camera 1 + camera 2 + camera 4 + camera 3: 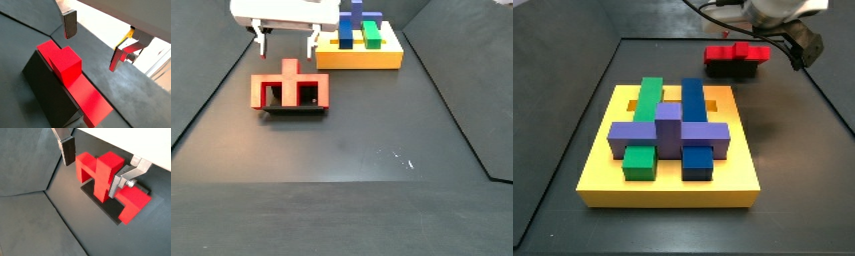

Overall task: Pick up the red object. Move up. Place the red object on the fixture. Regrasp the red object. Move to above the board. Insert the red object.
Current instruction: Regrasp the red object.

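Gripper: the gripper (286,41) hangs above the red block with its jaws spread apart and nothing between them; in a side view its two fingers (262,40) point down, just clear of the block's prongs.
Fingers up close: in both wrist views one silver plate with a dark pad (70,25) shows on the left and the other plate (124,182) further right (neither is seen pressing on the red plastic).
Red block: the red block (291,90) rests on top of the fixture, its bar lying across it and its end prongs pointing down; a raised middle prong (67,61) stands out in a wrist view.
Fixture: the dark fixture (294,111) stands on the worktop under the block, its wall showing below the red edge; in a side view it appears as a black box (735,69) near the worktop's far edge.
Board: the yellow board (671,178) lies in the middle of the worktop, well apart from the fixture.
On the board: a green bar (648,98), a blue bar (692,100) and a purple cross piece (668,132) sit in its slots (the purple one lies across the other two).
Worktop: dark grey worktop (358,150), bounded by raised edges.
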Tool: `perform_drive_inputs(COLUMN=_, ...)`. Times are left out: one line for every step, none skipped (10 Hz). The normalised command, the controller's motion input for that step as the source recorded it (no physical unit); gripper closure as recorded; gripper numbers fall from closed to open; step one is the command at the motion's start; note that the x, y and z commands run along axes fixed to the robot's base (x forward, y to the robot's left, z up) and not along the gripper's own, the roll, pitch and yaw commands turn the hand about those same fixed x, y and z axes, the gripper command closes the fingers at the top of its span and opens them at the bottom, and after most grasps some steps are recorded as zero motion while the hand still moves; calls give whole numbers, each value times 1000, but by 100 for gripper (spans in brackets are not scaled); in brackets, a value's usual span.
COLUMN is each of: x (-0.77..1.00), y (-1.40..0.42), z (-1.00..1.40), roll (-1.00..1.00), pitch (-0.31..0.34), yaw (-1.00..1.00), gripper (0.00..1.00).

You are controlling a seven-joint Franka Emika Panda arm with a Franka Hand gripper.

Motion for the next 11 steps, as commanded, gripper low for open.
perform_drive_inputs(x=120, y=-109, z=-183, roll=220, pitch=0, yaw=123, gripper=0)
perform_drive_inputs(x=0, y=0, z=-251, roll=109, pitch=-74, yaw=34, gripper=0)
perform_drive_inputs(x=-17, y=0, z=-280, roll=60, pitch=-86, yaw=0, gripper=0)
perform_drive_inputs(x=-91, y=0, z=-300, roll=29, pitch=-134, yaw=0, gripper=0)
perform_drive_inputs(x=-140, y=-17, z=-303, roll=31, pitch=-157, yaw=0, gripper=0)
perform_drive_inputs(x=-9, y=-40, z=-271, roll=0, pitch=-174, yaw=26, gripper=0)
perform_drive_inputs(x=0, y=-23, z=-263, roll=0, pitch=-186, yaw=60, gripper=0)
perform_drive_inputs(x=0, y=-71, z=-240, roll=0, pitch=-186, yaw=129, gripper=0)
perform_drive_inputs(x=0, y=-100, z=-154, roll=0, pitch=-137, yaw=120, gripper=0)
perform_drive_inputs(x=0, y=-34, z=-131, roll=-23, pitch=-134, yaw=97, gripper=0)
perform_drive_inputs(x=0, y=0, z=-80, roll=-6, pitch=-83, yaw=91, gripper=0)
